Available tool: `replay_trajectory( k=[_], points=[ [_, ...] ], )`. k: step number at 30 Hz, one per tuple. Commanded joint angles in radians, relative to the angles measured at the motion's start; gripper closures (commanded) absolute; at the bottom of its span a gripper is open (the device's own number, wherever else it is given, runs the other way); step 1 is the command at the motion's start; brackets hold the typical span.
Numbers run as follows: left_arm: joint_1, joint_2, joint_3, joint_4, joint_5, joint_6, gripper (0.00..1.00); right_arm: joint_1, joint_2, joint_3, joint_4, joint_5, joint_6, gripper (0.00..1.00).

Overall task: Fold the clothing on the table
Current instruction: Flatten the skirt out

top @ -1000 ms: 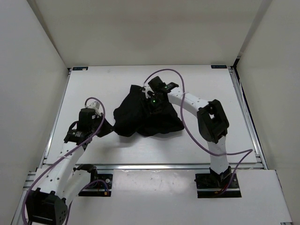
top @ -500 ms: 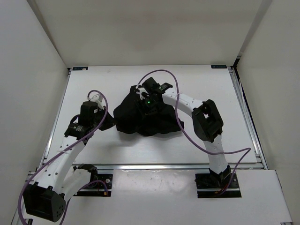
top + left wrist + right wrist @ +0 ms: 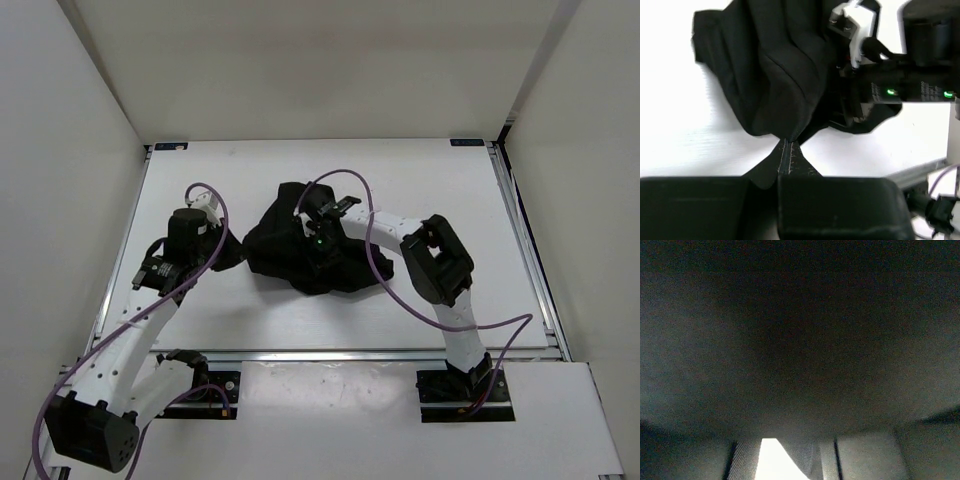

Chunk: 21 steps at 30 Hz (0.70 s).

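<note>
My right fingers (image 3: pixel 318 243) are pushing deeper into the clothing (image 3: pixel 275 245), shifting toward the table's (image 3: pixel 440 190) near-left; they are partly open. My left fingers (image 3: pixel 785 167) are pinching its edge, so the fold is probably just starting.

No text, label, brand or number is legible anywhere in these views.

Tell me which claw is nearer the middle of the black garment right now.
Right. The right claw is down on the middle of the clothing heap. The left claw sits off the heap's left edge, pinching a drawn-out corner.
</note>
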Motion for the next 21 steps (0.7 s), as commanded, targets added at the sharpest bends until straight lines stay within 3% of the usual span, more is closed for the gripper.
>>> replay_trajectory(
  k=[1,12,21],
  points=[
    [-0.001,-0.009,0.092,-0.026,-0.061,0.044,1.0,-0.055,-0.076,-0.095,-0.046,0.262,-0.017,0.55],
    [0.013,-0.043,0.035,-0.041,-0.078,0.043,1.0,-0.292,-0.389,-0.383,-0.02,0.477,-0.008,0.52],
    [0.023,-0.034,0.038,-0.037,-0.092,0.049,1.0,-0.395,-0.474,-0.485,-0.05,0.612,-0.046,0.51]
  ],
)
